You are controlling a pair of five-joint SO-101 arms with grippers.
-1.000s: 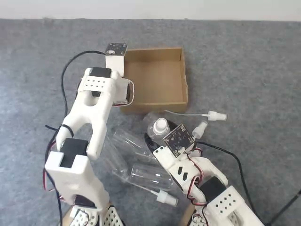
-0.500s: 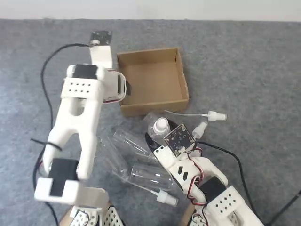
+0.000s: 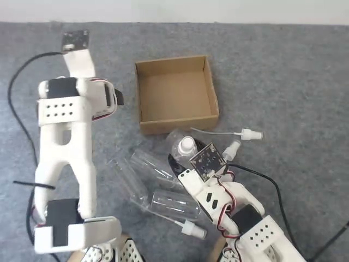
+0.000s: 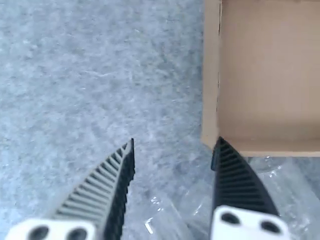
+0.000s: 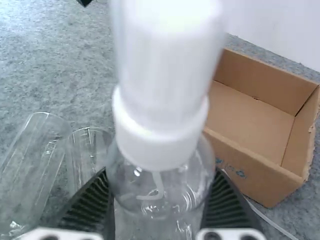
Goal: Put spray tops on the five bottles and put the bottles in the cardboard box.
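Grip: my right tool [image 5: 157, 210] is closed on the body of the clear plastic bottle with white spray top [image 3: 185, 145], just beside the brown cardboard box [image 3: 177, 124]. I judge it light, thin-walled, slippery: squeeze gently. My left tool [image 4: 175, 142] gapes empty.

An open cardboard box [image 3: 175, 94] sits upright on the surface. Just beside it, a clear capped bottle [image 5: 160, 187] wears a white spray top [image 3: 187, 144]. Uncapped bottles [image 3: 173, 203] lie sideways nearby, with loose tubed tops [image 3: 251, 134] around them.
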